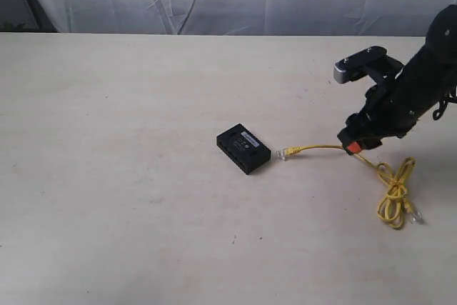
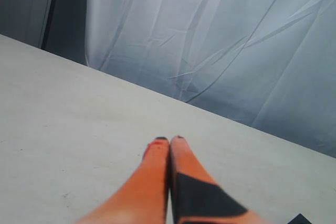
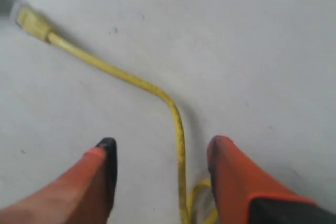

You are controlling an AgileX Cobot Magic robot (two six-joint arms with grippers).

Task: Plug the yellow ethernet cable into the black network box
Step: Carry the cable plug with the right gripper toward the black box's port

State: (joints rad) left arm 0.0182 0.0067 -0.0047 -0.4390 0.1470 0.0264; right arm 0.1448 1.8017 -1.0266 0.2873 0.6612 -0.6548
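Now the right gripper (image 3: 163, 148) is about half open and closing over the yellow ethernet cable (image 1: 321, 148), holding nothing.

Its orange fingers (image 3: 236, 171) straddle the cord without touching it in the right wrist view. The cable runs along the table (image 1: 107, 176) from a knotted bundle (image 1: 395, 194) at the near right, leftward under the gripper, to a clear plug (image 1: 287, 153) lying just right of the black network box (image 1: 243, 150), with a slight gap between them. The box sits flat near the table's middle. The left gripper (image 2: 169, 140) is out of the exterior view; its wrist view shows its tips pressed together, empty, above bare tabletop before a pale curtain (image 2: 210, 40).
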